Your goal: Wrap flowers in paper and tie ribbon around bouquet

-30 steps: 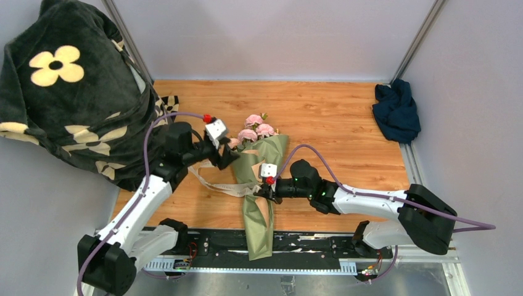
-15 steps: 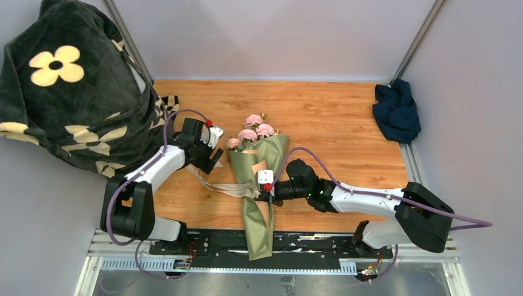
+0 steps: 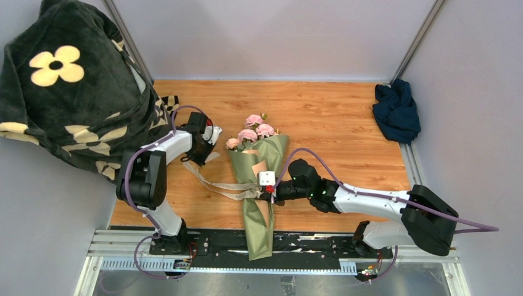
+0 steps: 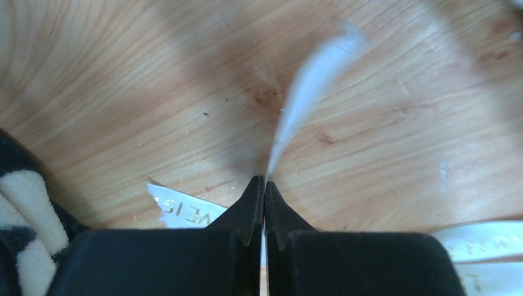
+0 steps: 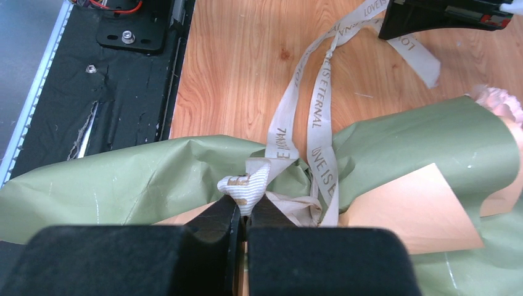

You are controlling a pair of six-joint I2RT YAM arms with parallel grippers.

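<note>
A: What do the fingers hold?
B: The left gripper and right gripper each pinch the cream fabric ribbon looped round the olive-green paper-cone bouquet, lying centrally.
A: Hazard?
B: Uneven pulling may slip the loop.

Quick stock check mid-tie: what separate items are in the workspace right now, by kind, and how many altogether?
bouquet, pink flowers in green paper: 1
ribbon, cream: 1
blanket, black with cream flowers: 1
cloth, navy: 1
Total: 4
</note>
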